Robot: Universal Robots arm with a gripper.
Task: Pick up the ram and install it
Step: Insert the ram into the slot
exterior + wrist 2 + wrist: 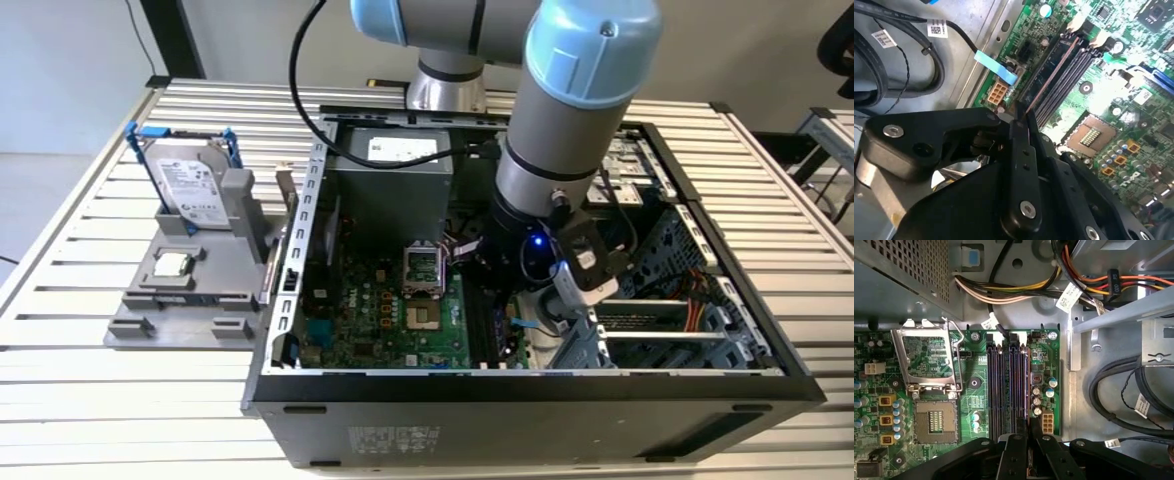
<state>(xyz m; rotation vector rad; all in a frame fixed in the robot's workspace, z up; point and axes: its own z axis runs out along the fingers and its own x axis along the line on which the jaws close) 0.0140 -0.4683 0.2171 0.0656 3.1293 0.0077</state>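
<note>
My gripper (pixel 1029 434) is down inside the open computer case (pixel 287 300), at the middle of the black memory slots (pixel 1004 385) on the green motherboard (pixel 974 400). The ram (pixel 1051 75) shows edge-on as a thin dark stick. It runs from between the black fingers (pixel 1019 135) along the outermost slot, on the side toward the drive bays. In the first wrist view the ram (pixel 1028 390) lines up with that slot. I cannot tell whether it is seated or just above it. The fingers are shut on its middle.
An open CPU socket (pixel 934 420) with its raised metal frame (pixel 926 357) lies beside the slots. Cable bundles (pixel 1019 287) and black cables (pixel 1124 390) run close by. In the exterior view a silver hard drive with blue rails (pixel 187 185) rests on a grey fixture (pixel 174 300) outside the case.
</note>
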